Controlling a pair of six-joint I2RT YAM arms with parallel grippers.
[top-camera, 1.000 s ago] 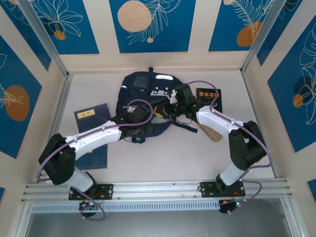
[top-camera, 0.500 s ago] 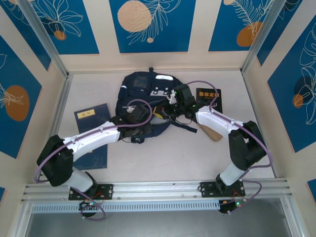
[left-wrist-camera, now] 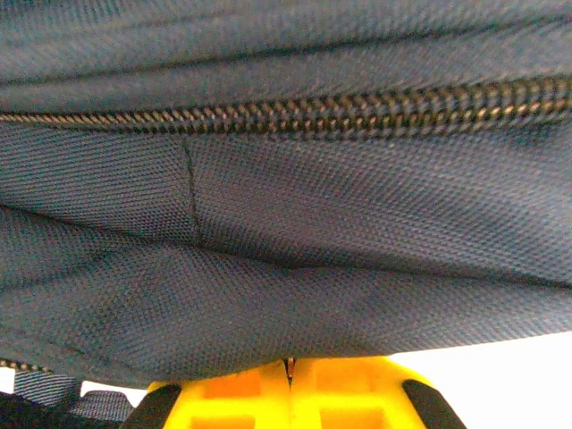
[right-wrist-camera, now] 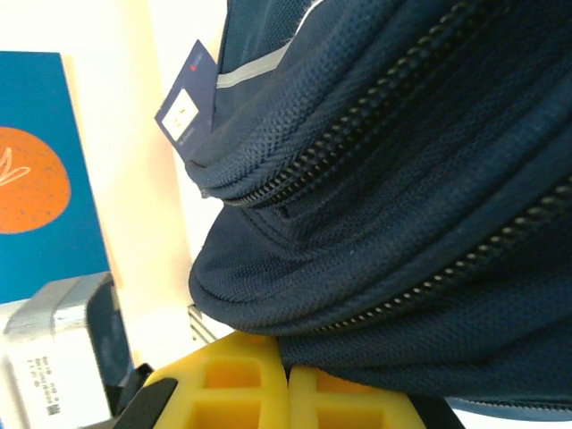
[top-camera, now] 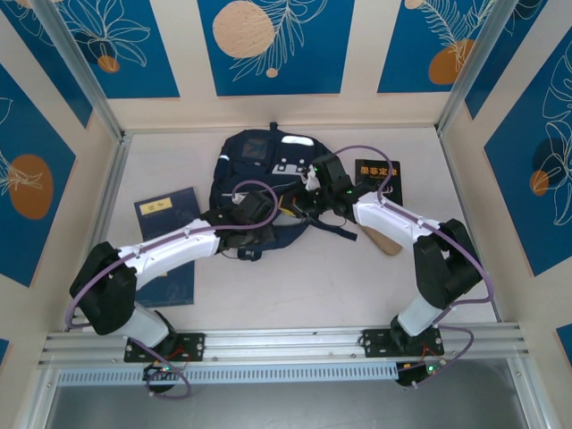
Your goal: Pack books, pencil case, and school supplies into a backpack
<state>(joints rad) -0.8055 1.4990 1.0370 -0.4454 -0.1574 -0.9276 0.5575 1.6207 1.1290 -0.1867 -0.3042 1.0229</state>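
The navy backpack (top-camera: 261, 161) lies flat in the middle of the table. My left gripper (top-camera: 264, 225) is at its near edge. In the left wrist view its yellow fingers (left-wrist-camera: 232, 402) are shut, navy fabric (left-wrist-camera: 286, 268) bulges over their tips, and a thin brown sliver is pinched in the seam. My right gripper (top-camera: 306, 195) is shut on a fold of the backpack (right-wrist-camera: 375, 223) at its right side. The black book (top-camera: 377, 179) lies right of the bag. The dark blue book (top-camera: 168, 213) lies left, partly under my left arm. A tan pouch (top-camera: 382, 239) looks like the pencil case.
Patterned walls with metal posts (top-camera: 85, 71) close in the table at the back and both sides. A metal rail (top-camera: 286, 344) runs along the near edge with both arm bases on it. Purple cables (top-camera: 362, 152) loop over the wrists.
My left gripper's jaws have closed at the backpack's near edge, and its wrist has shifted slightly. The right arm holds its place.
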